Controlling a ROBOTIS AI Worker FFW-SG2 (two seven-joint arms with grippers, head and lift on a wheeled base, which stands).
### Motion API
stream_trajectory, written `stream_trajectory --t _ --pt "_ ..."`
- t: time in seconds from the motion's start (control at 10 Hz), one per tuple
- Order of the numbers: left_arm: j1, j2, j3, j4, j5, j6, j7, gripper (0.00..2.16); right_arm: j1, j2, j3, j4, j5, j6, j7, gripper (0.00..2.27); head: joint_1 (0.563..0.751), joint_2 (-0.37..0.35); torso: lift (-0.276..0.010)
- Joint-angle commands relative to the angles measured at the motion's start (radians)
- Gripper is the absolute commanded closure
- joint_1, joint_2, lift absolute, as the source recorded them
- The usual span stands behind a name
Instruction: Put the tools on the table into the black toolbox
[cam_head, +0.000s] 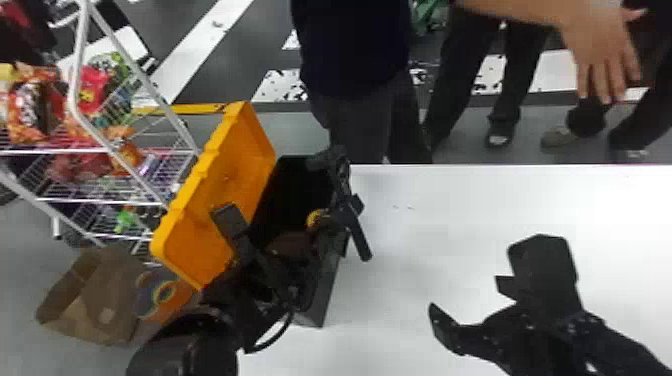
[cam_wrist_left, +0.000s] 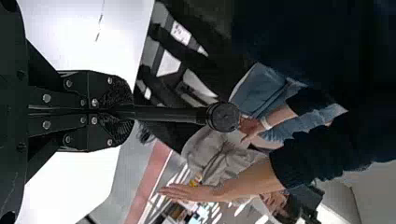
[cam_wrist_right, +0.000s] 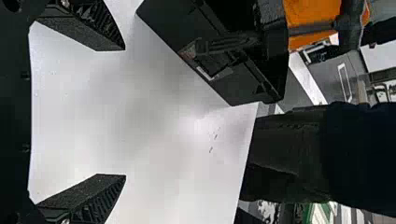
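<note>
the left end effector (cam_wrist_left: 126, 112), closed, grips a stiff, probably head-heavy tool (cam_wrist_left: 201, 115) by its shaft (cam_wrist_left: 163, 113); holding nearer the head (cam_wrist_left: 225, 116) limits tilting. the right end effector (cam_wrist_right: 124, 112) is wide open, empty.

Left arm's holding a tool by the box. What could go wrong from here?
The tool juts past the left gripper, so it may catch the toolbox on lowering. In the head view, the left arm overlaps the open lid and could bump it. A person's hand appears beside the tool's end; a swing might strike it, though the gap is unclear.
</note>
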Motion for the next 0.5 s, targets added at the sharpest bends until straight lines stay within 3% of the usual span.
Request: stream_trajectory --t 0.0,0.1,0.3,0.4 --pt "0.013 -0.002 0.017 0.004 -0.114 -0.142 0.037 2.14 0.015 -0.007 -0.065 -0.006 -0.051 -0.031 0.024 0.04 0.695 0.349 -0.039" --pt "0.015 -0.008 0.034 0.011 -0.165 -0.191 0.048 2.14 0.025 -0.008 -0.100 -0.006 -0.080 -0.044 0.041 0.05 0.695 0.350 -0.039" --pt "0.030 -0.017 0.097 0.008 -0.170 -0.215 0.055 2.14 0.044 -0.008 -0.160 -0.009 -0.098 -0.047 0.065 0.05 0.695 0.350 -0.039" --pt "0.030 -0.020 0.104 0.025 -0.220 -0.274 0.074 2.14 0.060 -0.010 -0.219 -0.013 -0.138 -0.047 0.091 0.06 0.695 0.350 -0.039"
